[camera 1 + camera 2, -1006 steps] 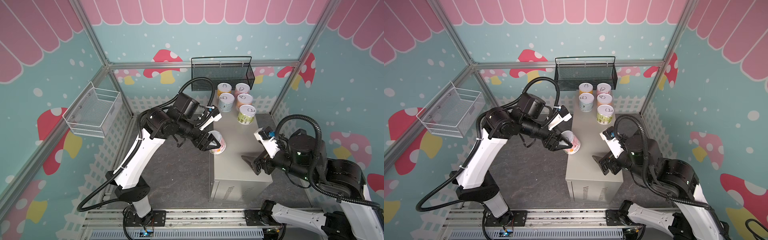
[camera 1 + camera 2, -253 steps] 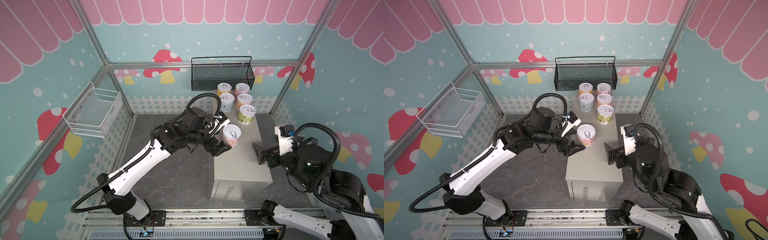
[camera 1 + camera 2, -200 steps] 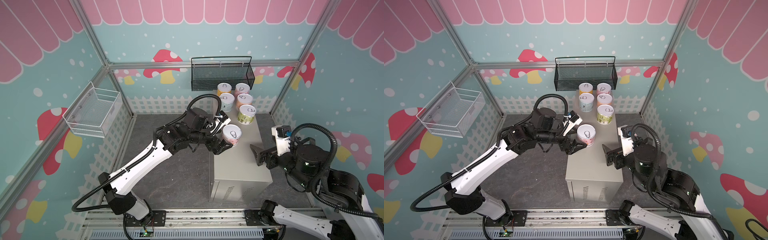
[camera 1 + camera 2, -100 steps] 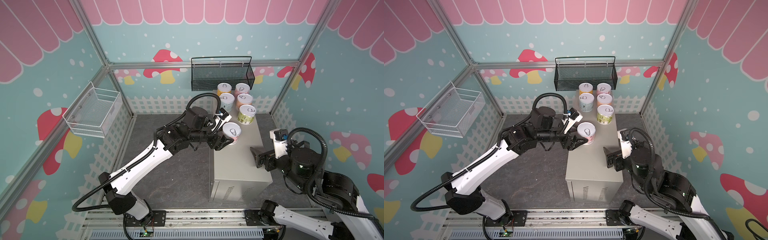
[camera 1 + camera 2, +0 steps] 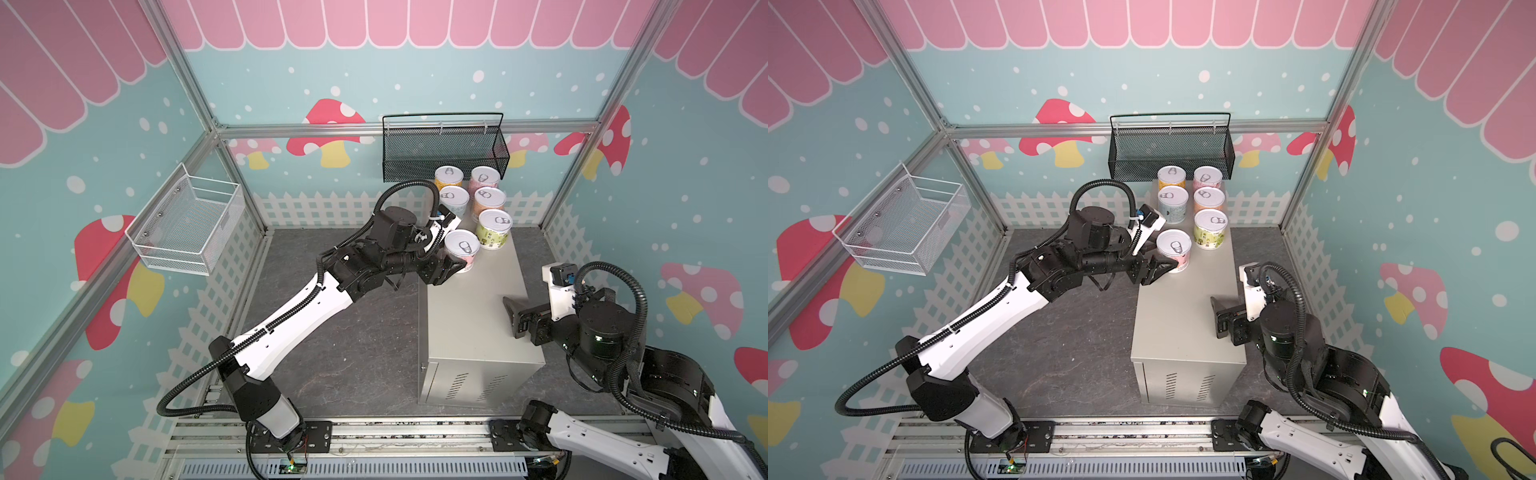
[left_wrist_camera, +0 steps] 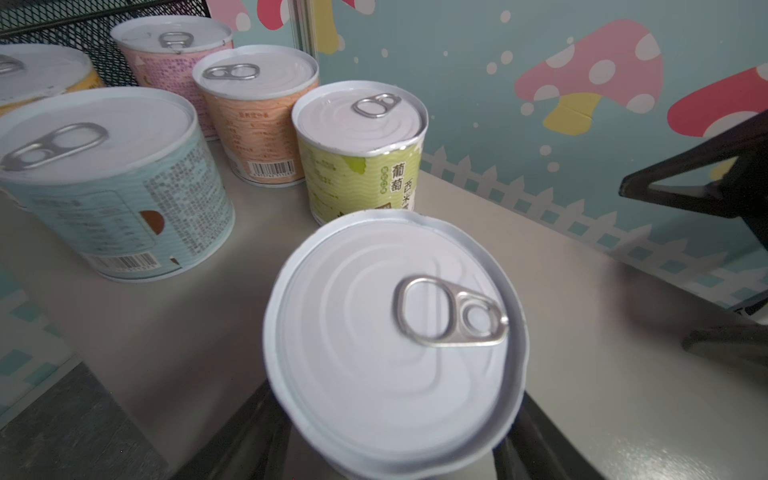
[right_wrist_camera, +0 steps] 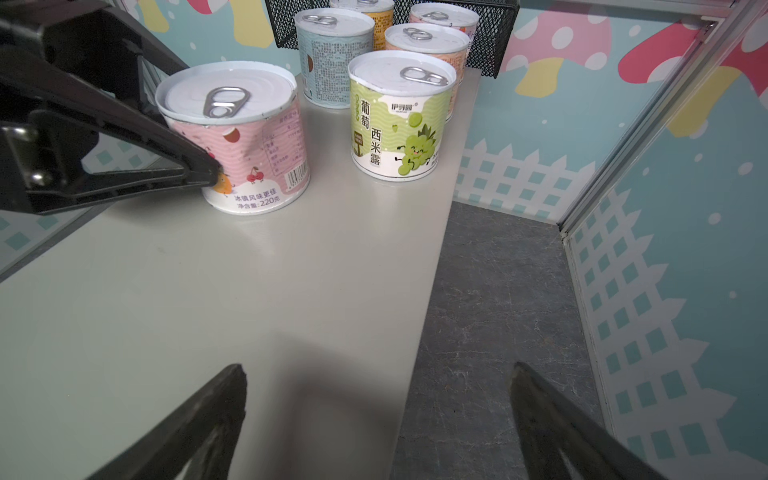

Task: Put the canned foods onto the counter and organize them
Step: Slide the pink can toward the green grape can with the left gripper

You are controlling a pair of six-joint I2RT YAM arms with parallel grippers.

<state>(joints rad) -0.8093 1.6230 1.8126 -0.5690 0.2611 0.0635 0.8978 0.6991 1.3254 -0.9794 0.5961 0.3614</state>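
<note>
Right wrist view: the left gripper (image 5: 1167, 262) is clamping the pink can (image 7: 245, 137), which is standing at the table's (image 7: 208, 291) left edge, just beside the green can (image 7: 401, 112). Over the right edge, the right gripper (image 7: 378, 370) is hanging wide open, holding nothing.

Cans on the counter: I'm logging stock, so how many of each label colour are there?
yellow can: 1
pink can: 1
light blue can: 1
orange can: 1
green can: 1
pink-and-white can: 1
Total: 6
</note>
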